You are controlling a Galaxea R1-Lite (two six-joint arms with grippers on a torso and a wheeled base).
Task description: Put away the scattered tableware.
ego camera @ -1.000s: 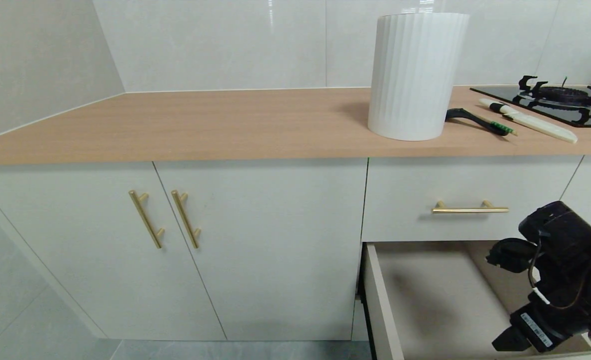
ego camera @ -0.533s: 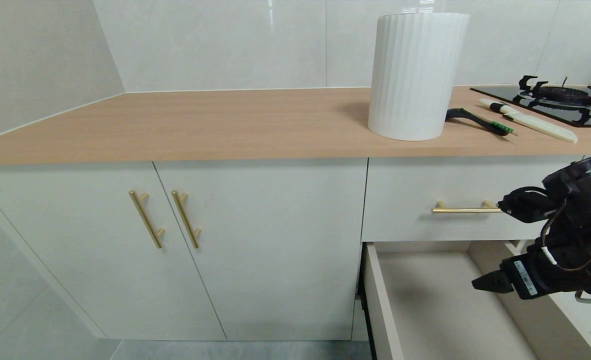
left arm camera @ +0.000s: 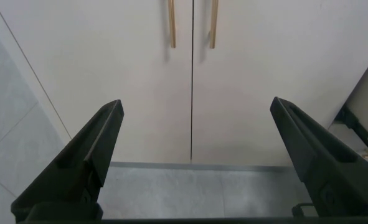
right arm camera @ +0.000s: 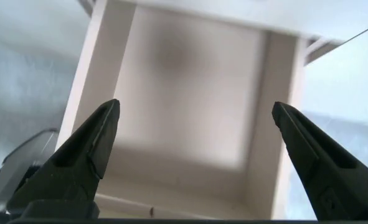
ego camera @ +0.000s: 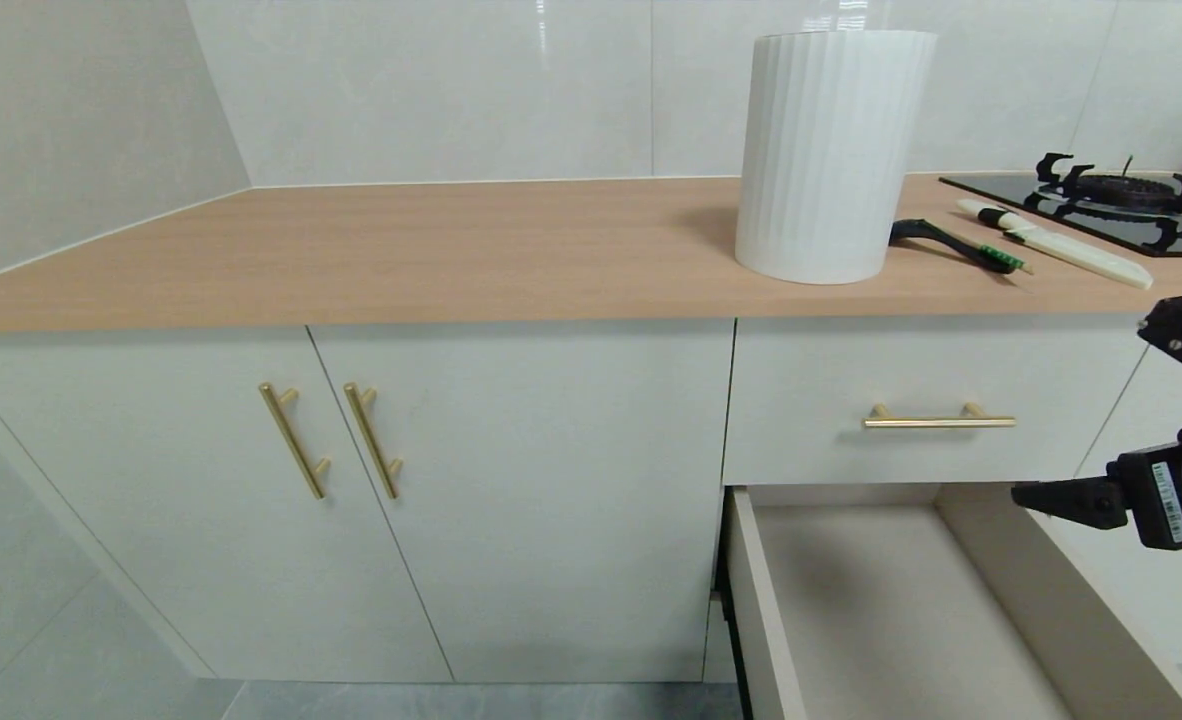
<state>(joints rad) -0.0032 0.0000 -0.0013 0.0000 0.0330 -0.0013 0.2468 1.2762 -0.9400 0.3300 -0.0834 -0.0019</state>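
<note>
Drawer (ego camera: 763, 600) stands pulled out beneath the counter (ego camera: 451, 250) as the right gripper (right arm camera: 195, 109), fingers spread wide, has risen from just above it to the level of the closed drawer (ego camera: 831, 400) above. On the counter, a white knife (ego camera: 1056, 243) and a black-handled tool (ego camera: 951, 240) lie beside a ribbed white container (ego camera: 831, 150). The left gripper (left arm camera: 196, 102), likewise spread, faces the cupboard doors (left arm camera: 264, 93).

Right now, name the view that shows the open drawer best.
Right wrist view: it looks right into the open drawer, both side walls in frame. Head view cuts off its front; left wrist view faces the cabinet doors.
</note>
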